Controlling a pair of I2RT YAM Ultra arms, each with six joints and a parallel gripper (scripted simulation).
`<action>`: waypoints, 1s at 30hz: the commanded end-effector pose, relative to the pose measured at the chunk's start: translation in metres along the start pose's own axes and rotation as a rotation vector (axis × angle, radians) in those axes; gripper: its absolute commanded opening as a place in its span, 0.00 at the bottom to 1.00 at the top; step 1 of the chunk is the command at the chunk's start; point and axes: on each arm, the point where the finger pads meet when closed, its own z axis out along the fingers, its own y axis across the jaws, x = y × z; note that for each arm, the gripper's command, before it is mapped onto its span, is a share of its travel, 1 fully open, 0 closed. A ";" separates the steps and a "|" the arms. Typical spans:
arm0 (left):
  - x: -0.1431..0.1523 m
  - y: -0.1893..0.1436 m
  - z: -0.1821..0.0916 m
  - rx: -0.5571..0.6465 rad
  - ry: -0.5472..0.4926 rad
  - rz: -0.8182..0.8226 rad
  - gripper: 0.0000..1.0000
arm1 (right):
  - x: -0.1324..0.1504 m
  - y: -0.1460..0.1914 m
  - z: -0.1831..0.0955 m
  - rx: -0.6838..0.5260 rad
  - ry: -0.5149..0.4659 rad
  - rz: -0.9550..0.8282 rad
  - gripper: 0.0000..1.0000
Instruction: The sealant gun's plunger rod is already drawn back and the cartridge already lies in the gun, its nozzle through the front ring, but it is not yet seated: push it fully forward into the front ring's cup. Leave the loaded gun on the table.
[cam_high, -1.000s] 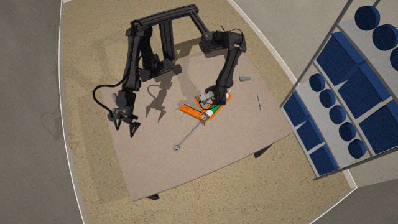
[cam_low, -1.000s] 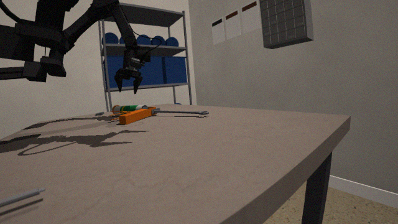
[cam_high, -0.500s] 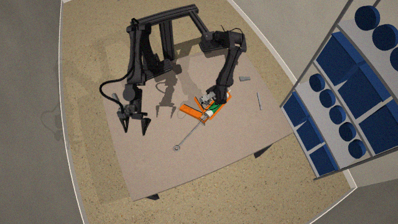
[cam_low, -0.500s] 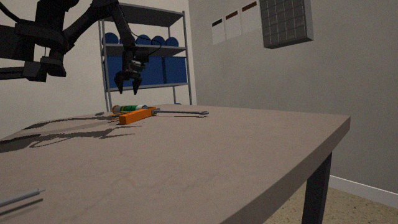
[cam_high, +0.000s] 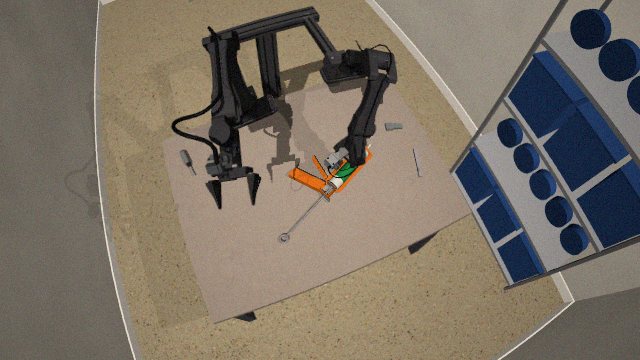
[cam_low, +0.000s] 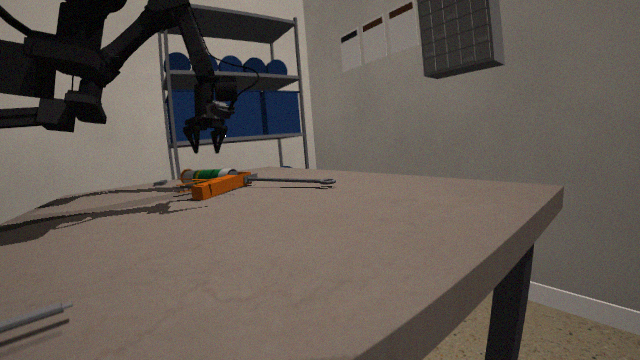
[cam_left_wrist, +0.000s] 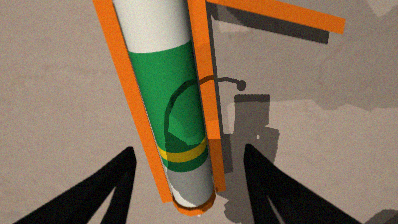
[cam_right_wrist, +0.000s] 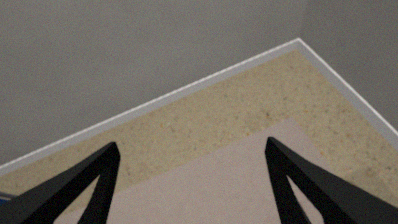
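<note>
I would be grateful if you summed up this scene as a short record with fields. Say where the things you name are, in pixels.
gun: orange sealant gun (cam_high: 307, 180) (cam_low: 220, 188) (cam_left_wrist: 203, 90), lying on the table
cartridge (cam_high: 345, 171) (cam_low: 207, 174) (cam_left_wrist: 167, 95): green and white, lying in the gun
plunger rod (cam_high: 305, 216) (cam_low: 290, 180): extending from the gun's rear
left claw (cam_high: 356, 159) (cam_low: 207, 151) (cam_left_wrist: 189, 152): open, above the gun, holding nothing
right claw (cam_high: 236, 205) (cam_right_wrist: 191, 146): open wide, holding nothing
seating: cannot tell

The right end effector (cam_high: 236, 205) (cam_right_wrist: 191, 146) swings inward and turns, its fingers now showing well spread from above; the left end effector's (cam_low: 206, 152) (cam_left_wrist: 190, 147) fingers draw slightly closer together.
</note>
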 end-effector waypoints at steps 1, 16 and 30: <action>-0.006 0.006 -0.009 -0.057 -0.018 -0.020 0.73 | -0.037 0.029 -0.020 -0.088 -0.084 -0.045 1.00; 0.012 0.018 -0.007 -0.132 0.012 -0.128 0.73 | -0.073 0.096 -0.063 -0.280 -0.192 -0.132 1.00; 0.004 0.020 0.006 -0.116 -0.005 -0.109 0.73 | -0.081 0.102 -0.069 -0.297 -0.217 -0.123 1.00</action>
